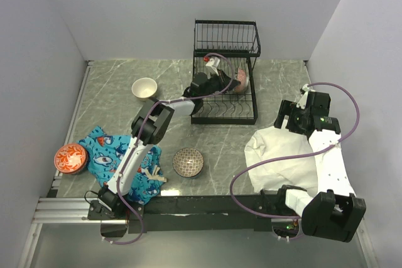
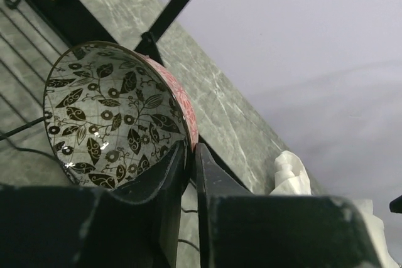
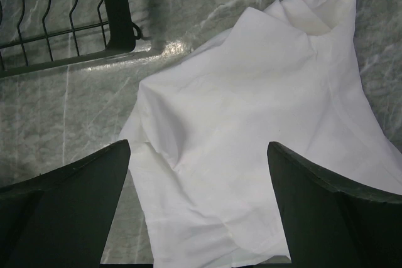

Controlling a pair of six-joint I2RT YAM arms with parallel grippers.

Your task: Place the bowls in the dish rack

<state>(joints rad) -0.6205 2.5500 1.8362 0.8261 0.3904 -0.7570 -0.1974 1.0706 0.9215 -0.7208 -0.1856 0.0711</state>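
The black wire dish rack (image 1: 223, 119) stands at the back middle of the table. My left gripper (image 1: 230, 83) reaches into its lower tier, shut on the rim of a bowl (image 1: 241, 81) that stands on edge. In the left wrist view this bowl (image 2: 113, 117) has a black leaf pattern inside and a pink outside, with its rim between my left gripper's (image 2: 191, 149) fingers. A white bowl (image 1: 144, 88), a brown patterned bowl (image 1: 188, 162) and an orange bowl (image 1: 70, 157) sit on the table. My right gripper (image 1: 284, 117) hovers open to the right of the rack, with nothing between its fingers.
A blue patterned cloth (image 1: 110, 152) lies at the front left beside the orange bowl. A white cloth (image 1: 282, 155) lies at the front right, under my right gripper (image 3: 198, 149). The rack's corner (image 3: 116, 10) shows at the upper left of the right wrist view.
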